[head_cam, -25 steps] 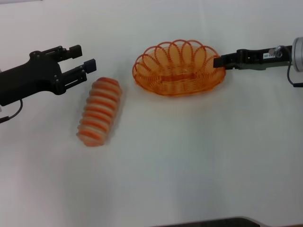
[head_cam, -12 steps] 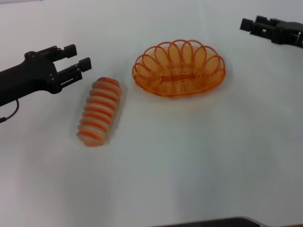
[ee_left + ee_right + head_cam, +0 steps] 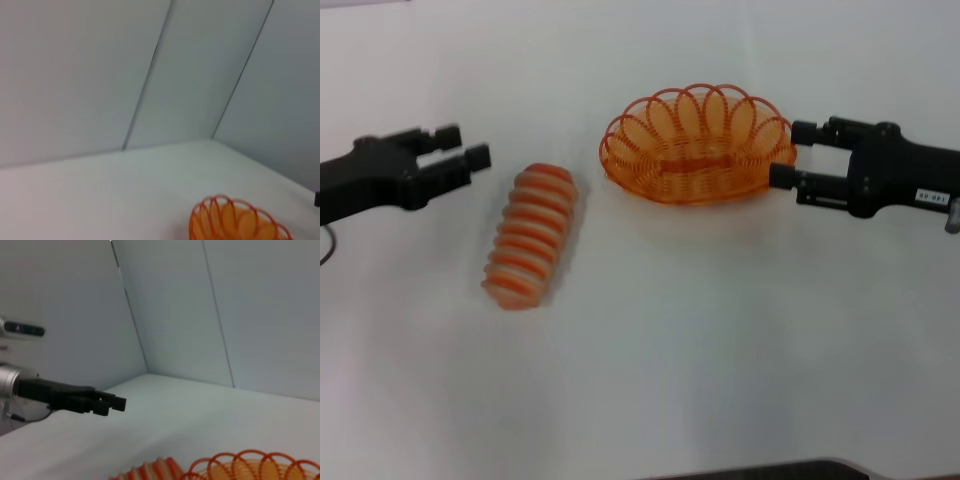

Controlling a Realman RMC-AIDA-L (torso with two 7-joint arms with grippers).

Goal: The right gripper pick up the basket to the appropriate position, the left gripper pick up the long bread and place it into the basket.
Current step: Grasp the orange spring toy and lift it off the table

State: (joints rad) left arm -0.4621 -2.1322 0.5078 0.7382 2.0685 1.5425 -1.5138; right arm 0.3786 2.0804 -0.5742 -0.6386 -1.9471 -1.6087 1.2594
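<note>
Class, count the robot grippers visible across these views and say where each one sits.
2. The left gripper hovers at the table's left, beside the long bread, jaws open. The right gripper sits at the basket's right end, jaws open. None appear hidden.

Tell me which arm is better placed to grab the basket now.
Right. The right gripper is open at the basket's right rim, fingers pointing at it. The left gripper hangs open past the bread, which lies between it and the basket.
</note>
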